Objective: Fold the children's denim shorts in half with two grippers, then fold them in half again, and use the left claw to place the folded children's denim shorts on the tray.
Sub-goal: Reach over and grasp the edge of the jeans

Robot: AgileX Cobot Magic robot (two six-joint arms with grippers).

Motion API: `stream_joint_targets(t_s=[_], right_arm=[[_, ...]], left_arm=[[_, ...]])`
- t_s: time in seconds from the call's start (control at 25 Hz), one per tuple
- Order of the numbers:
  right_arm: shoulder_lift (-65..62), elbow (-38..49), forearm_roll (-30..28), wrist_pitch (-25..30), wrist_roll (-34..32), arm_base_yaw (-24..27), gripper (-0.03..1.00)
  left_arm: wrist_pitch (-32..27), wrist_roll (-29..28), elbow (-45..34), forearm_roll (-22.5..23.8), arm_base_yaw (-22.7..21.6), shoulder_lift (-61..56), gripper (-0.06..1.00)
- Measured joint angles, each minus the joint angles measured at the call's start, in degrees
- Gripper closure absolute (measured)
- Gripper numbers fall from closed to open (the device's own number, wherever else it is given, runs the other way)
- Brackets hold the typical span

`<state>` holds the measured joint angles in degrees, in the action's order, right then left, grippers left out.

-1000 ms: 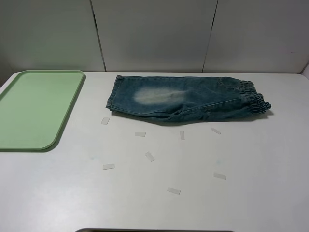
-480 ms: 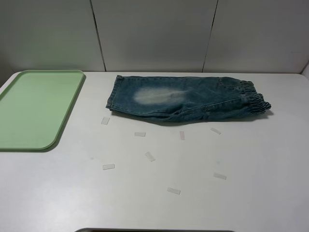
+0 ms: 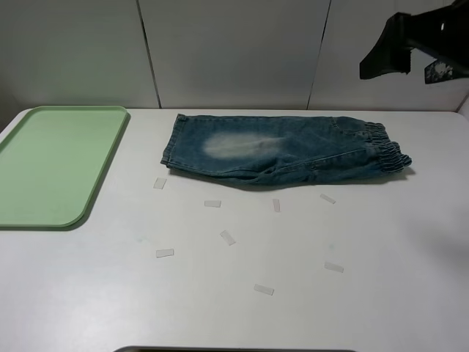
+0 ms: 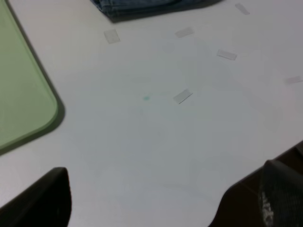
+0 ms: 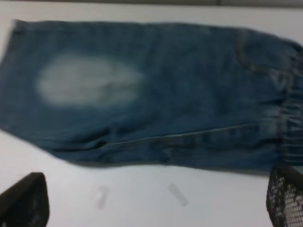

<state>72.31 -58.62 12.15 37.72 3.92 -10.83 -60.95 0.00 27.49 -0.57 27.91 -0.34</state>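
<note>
As right end effector (image 5: 154,201) hovers, denim shorts (image 5: 156,94) beneath

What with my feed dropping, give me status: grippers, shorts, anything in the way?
Left gripper open, over table. Right gripper open, above shorts, not touching. Shorts flat on table, off tray. Only tape strips nearby.

Right arm (image 3: 418,37): held high at the upper right of the overhead view, black, with one tapered part jutting down toward my left side. I can make out separate fingers from up there.

Right gripper (image 5: 154,203): the wrist camera shows two dark fingertips (image 5: 23,201) far to either side, jaws spread wide, with nothing between them.

Left gripper (image 4: 156,201): same pose on its wrist camera, the two black fingertips (image 4: 42,198) set far apart, jaws wide, with nothing gripped.
</note>
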Motion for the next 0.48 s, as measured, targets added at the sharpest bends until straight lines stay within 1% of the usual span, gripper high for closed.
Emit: stream_joint_targets(t_s=[0.16,0.36,0.48], right_arm=[[6.4,-1.1,4.2,0.0,4.3,5.7,0.27],[12.9,-4.1,9.4,3.9,9.0,12.3,0.27],[15.6,-5.6,11.0,5.0,11.0,16.0,0.27]], left_arm=[[0.0,0.0,0.0,0.0,0.0,0.0,0.15],[0.0,0.0,0.0,0.0,0.0,0.0,0.15],[0.0,0.0,0.0,0.0,0.0,0.0,0.15]])
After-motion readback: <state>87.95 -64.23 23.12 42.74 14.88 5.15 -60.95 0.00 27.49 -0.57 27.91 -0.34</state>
